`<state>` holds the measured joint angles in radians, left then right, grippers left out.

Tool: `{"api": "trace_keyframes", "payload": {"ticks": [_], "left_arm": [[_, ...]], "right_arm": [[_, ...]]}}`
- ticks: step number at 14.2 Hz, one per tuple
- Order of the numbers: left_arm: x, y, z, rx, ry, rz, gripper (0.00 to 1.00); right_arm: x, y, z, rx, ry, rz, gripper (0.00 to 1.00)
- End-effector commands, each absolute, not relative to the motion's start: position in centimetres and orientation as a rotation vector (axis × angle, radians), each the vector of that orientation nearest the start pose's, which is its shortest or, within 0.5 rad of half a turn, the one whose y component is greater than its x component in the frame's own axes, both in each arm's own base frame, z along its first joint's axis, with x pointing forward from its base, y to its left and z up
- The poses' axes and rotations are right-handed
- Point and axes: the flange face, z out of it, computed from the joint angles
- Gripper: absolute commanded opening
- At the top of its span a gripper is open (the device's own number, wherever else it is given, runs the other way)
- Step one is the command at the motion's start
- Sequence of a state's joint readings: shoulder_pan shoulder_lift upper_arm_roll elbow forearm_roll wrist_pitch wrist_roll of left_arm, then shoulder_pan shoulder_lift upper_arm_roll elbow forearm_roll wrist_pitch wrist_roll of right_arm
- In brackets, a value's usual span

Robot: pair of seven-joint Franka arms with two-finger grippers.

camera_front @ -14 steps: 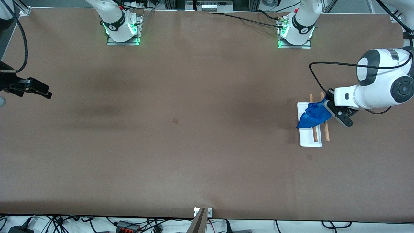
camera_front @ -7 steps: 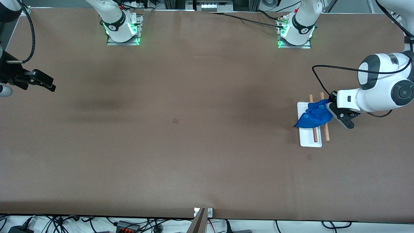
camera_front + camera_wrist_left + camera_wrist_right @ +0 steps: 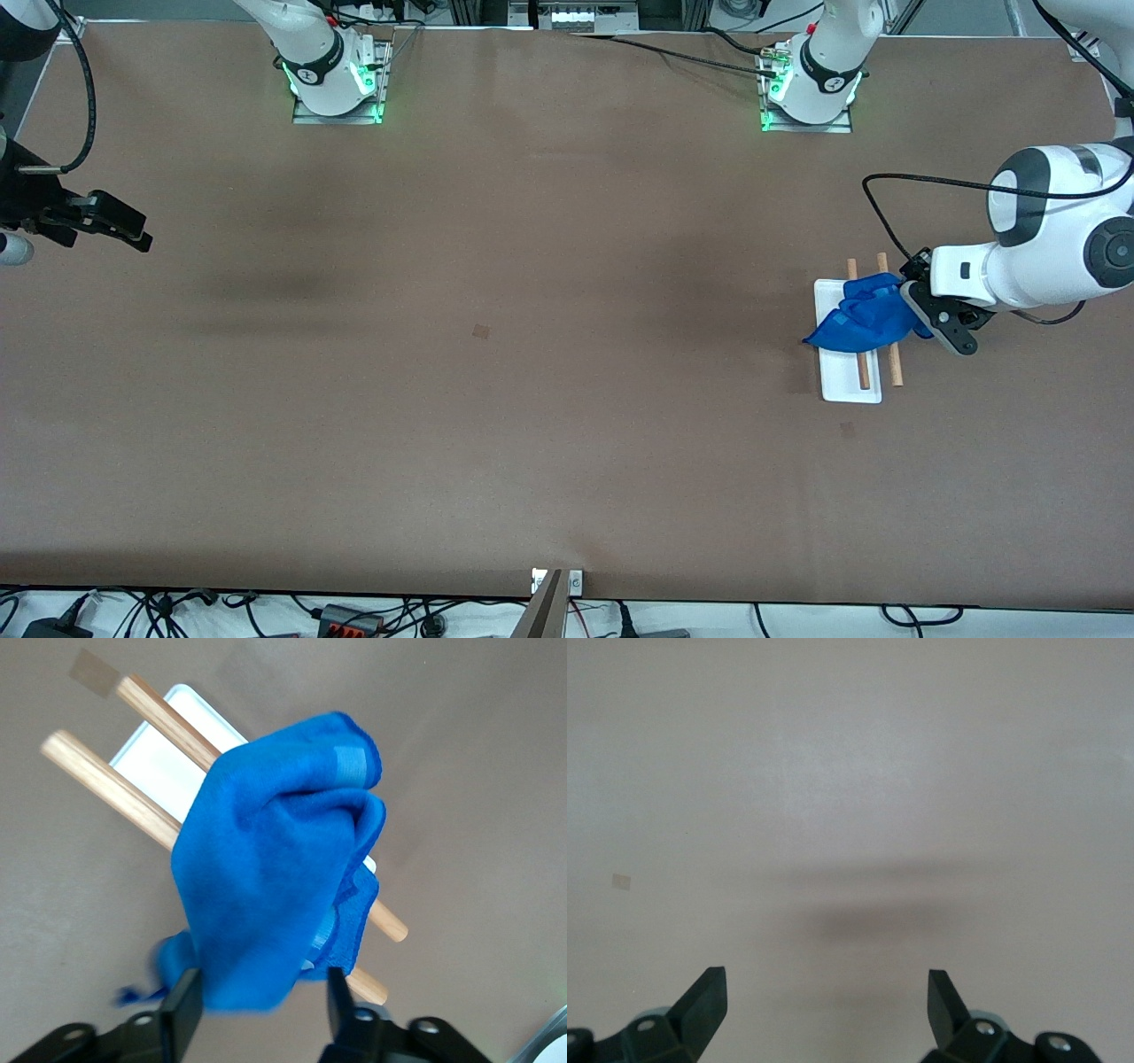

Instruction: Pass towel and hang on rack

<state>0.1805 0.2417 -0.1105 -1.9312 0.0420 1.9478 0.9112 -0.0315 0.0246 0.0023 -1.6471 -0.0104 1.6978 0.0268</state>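
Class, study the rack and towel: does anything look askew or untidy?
Yes. The towel lies bunched across the rack's two rods, not spread flat, with one corner drooping past the white base. The left gripper sits at its edge, jaws parted.

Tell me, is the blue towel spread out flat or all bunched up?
Bunched up: the towel drapes in rumpled folds over the rack rods.

Left hand (image 3: 257, 1010) parted and low; right hand (image 3: 827, 1001) open, waiting.
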Motion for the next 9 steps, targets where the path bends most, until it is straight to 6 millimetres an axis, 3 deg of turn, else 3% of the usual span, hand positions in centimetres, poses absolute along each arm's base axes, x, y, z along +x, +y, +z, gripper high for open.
{"api": "trace_keyframes", "payload": {"ticks": [1,4,9], "left_arm": [[58.9,4.9,36.9,-2.878,1.398,0.314,1.00],[59.4,4.9,39.2,-2.880,1.410,0.345,1.00],[60.4,4.9,42.6,-2.921,1.343,0.302,1.00]], "right_arm": [[56.9,-1.2,59.2,-3.158,0.065,-0.068,1.00],[57.3,-0.3,59.1,-3.160,0.026,-0.061,1.00],[57.1,-1.7,59.5,-3.161,0.055,-0.055,1.00]]}}
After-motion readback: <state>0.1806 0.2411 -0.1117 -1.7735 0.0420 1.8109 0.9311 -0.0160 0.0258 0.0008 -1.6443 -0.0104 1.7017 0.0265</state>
